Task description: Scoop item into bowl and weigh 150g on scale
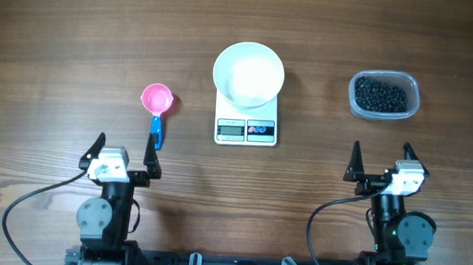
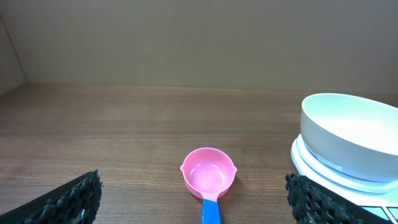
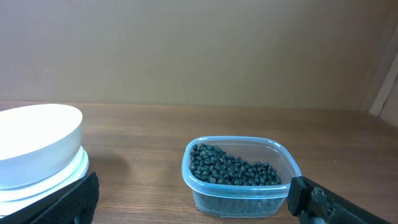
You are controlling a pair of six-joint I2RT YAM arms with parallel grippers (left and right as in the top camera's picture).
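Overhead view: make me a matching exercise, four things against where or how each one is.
1 white bowl
2 pink scoop
3 black beans
4 left gripper

A in the clear tub
B on the scale
C open and empty
D on the table, left of the scale

Pairs: 1-B, 2-D, 3-A, 4-C

Overhead, the bowl [image 1: 249, 74] hid most of the scale [image 1: 246, 131], whose display was too small to read. In the left wrist view the bottom edge cut off the handle of the scoop [image 2: 208, 174], left of the scale, and the right edge cut the bowl and scale. In the right wrist view the left edge cut both too; right of the scale, the top beans [image 3: 233, 169] hid those beneath in the tub [image 3: 249, 200].
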